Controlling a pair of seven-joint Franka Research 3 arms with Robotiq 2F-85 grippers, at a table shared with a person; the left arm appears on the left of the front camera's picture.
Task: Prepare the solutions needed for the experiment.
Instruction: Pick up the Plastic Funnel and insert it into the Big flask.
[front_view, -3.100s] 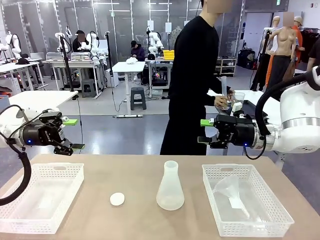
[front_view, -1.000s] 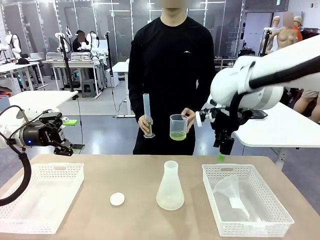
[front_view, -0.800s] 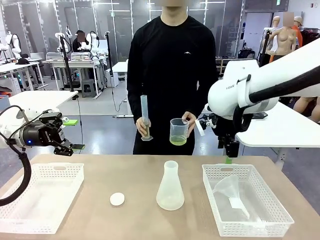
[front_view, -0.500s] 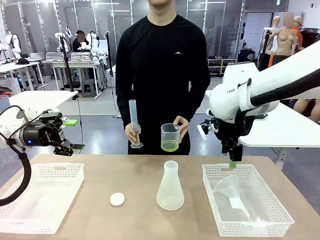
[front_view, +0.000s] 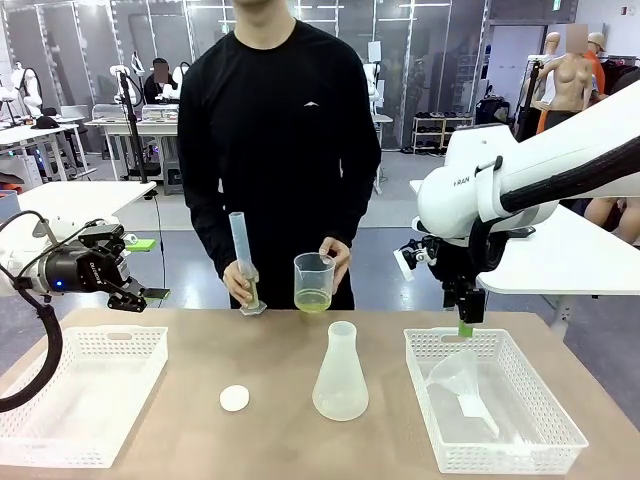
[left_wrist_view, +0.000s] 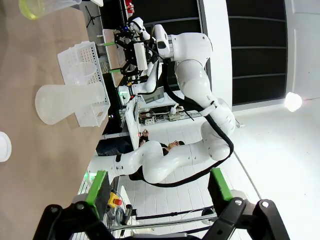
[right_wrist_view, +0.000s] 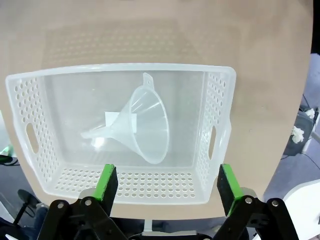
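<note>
Solutions (front_view: 313, 301) in beaker (front_view: 314, 268), cylinder (front_view: 239, 245) contents unclear

The front camera at 6 o'clock looks across the table (front_view: 270, 440) at the person (front_view: 270, 130) at 12, the sideways left wrist camera at 9 looks far toward 3, and the right wrist camera looks down, close, on the white basket (right_wrist_view: 120, 67) all three see.

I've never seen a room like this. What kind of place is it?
Probably a robotics lab practising chemistry work: white robot arms stand at the table, a person holds a beaker of yellow-green liquid and a measuring cylinder, and a flask waits on it.
</note>
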